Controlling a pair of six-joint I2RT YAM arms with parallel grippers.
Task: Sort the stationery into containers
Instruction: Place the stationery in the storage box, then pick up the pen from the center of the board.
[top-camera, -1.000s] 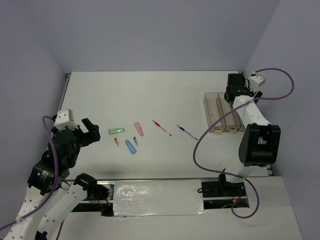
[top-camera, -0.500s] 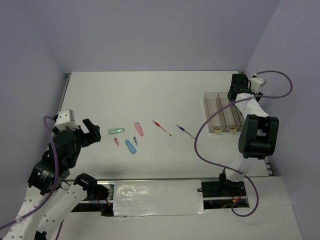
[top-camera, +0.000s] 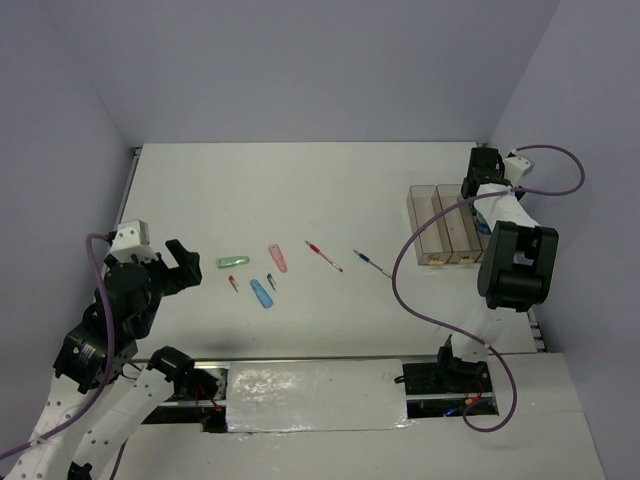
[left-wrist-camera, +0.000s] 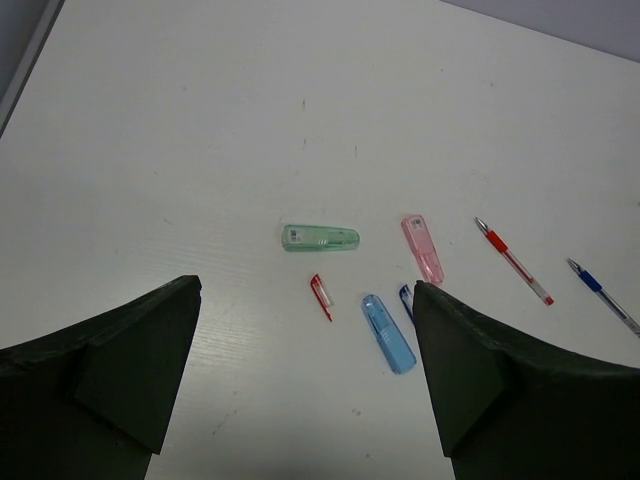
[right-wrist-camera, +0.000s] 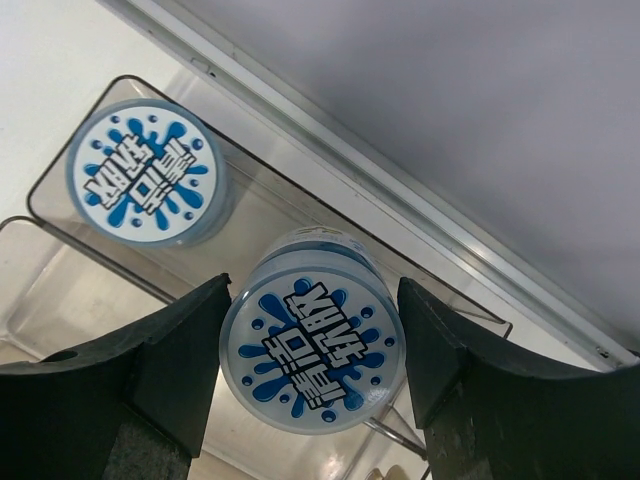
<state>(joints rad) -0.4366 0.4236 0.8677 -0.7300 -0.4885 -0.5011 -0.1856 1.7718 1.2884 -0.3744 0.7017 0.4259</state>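
From above, we see the left claw (top-camera: 186, 262) at the left of the tabletop (top-camera: 300, 190), its jaws spread wide and holding nothing. It faces a loose cluster: a green piece (top-camera: 232, 262), a pink piece (top-camera: 277, 258) and a blue piece (top-camera: 261, 293), with a small red clip (top-camera: 233, 284) and a small blue clip (top-camera: 271, 282) among them. To the right of these lie the red pen (top-camera: 323, 256) and then the blue pen (top-camera: 372, 264), each apart from its neighbours. The bins (top-camera: 426, 226) sit at the right side, and the right claw (top-camera: 478, 186) hangs over their far end. Through the left wrist camera, we see those pieces lying on the tabletop beyond the two dark fingers (left-wrist-camera: 120, 370), none touched. Through the right wrist camera, we find the claw closed on a patterned roll (right-wrist-camera: 312, 345), a finger against either side, above the outermost bin by the tabletop's edge. A second roll (right-wrist-camera: 148, 172) lies flat at one end of what looks like that same bin.
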